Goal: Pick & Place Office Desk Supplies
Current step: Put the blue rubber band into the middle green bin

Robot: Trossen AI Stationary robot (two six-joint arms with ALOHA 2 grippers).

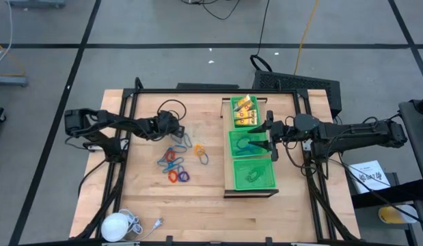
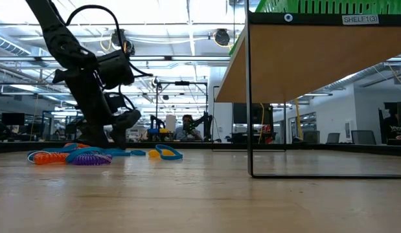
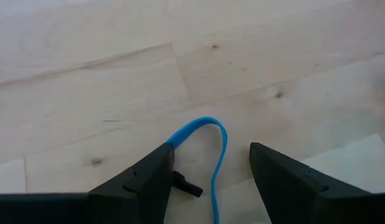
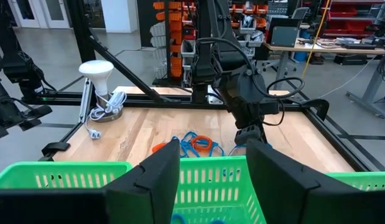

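Several thin rings, orange, blue, red and purple (image 1: 177, 162), lie loose on the wooden table; in the low view the rings (image 2: 90, 155) lie flat at the left arm's foot. My left gripper (image 1: 178, 130) (image 3: 211, 152) is open, low over the table, with a blue ring (image 3: 208, 124) lying between its fingers. Yellow packets (image 1: 244, 111) sit in the far compartment of the green mesh tray (image 1: 230, 147). A blue piece (image 1: 245, 144) lies in the middle compartment. My right gripper (image 1: 269, 137) (image 4: 211, 146) is open, just above that compartment, and holds nothing. My left gripper stands with one finger on either side of the blue ring's bend (image 3: 192, 127), coming from above and pointing down. The ring lies flat on the table. One end runs up against one fingertip (image 3: 164, 155); I cannot tell whether they touch.
The green tray (image 4: 68, 177) stands on a raised wooden shelf (image 2: 304, 58) on thin legs at the table's right. A white round object with a cord (image 1: 117, 224) sits at the near left corner. A black cable loop (image 1: 171, 106) sticks out from my left arm's wrist. Bare wood lies between rings and shelf.
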